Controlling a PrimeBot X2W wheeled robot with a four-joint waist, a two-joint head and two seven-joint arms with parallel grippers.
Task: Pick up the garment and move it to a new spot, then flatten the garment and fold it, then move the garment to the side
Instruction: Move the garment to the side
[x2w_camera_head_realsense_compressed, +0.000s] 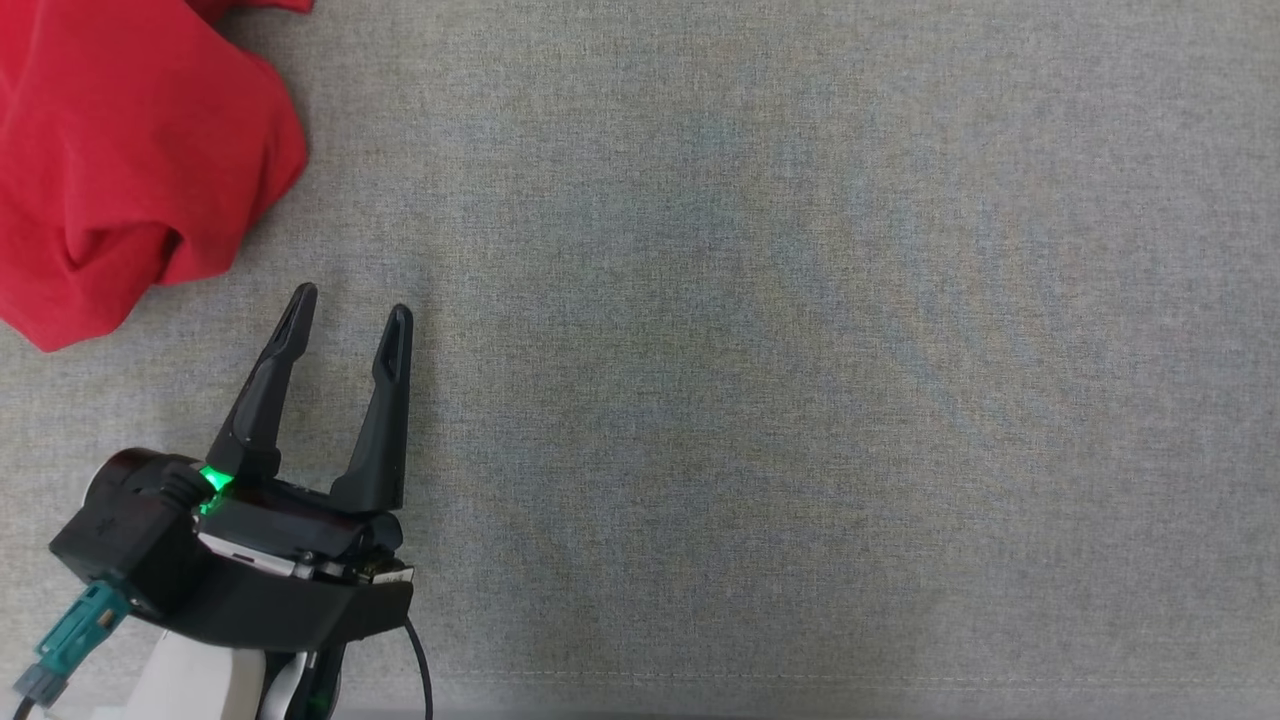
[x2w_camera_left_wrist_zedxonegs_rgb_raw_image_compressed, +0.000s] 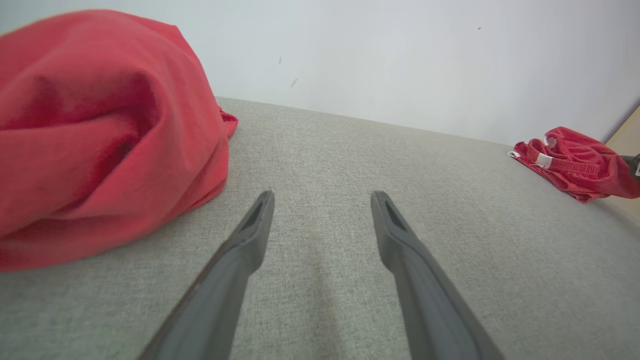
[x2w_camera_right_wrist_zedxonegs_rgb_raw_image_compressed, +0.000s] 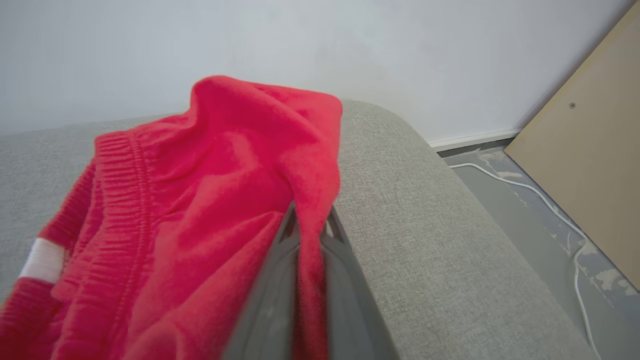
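Right wrist view is showing the right tool (x2w_camera_right_wrist_zedxonegs_rgb_raw_image_compressed: 311, 223) pinching a fold of the red garment (x2w_camera_right_wrist_zedxonegs_rgb_raw_image_compressed: 200, 190), which is lying bunched near the rounded edge of the grey padded surface (x2w_camera_right_wrist_zedxonegs_rgb_raw_image_compressed: 425, 225). The left tool (x2w_camera_head_realsense_compressed: 351, 302) is hanging spread and empty near another red heap (x2w_camera_head_realsense_compressed: 130, 150). For a clean lift I would be rising straight and slowly — the pinch is looking thin. The waistband (x2w_camera_right_wrist_zedxonegs_rgb_raw_image_compressed: 120, 200) is running away from the camera; the long axis I cannot tell.

Bare test room: grey upholstered surface (x2w_camera_right_wrist_zedxonegs_rgb_raw_image_compressed: 425, 225), blank wall (x2w_camera_right_wrist_zedxonegs_rgb_raw_image_compressed: 250, 40), loose cable (x2w_camera_right_wrist_zedxonegs_rgb_raw_image_compressed: 520, 185), leaning board (x2w_camera_right_wrist_zedxonegs_rgb_raw_image_compressed: 590, 165).
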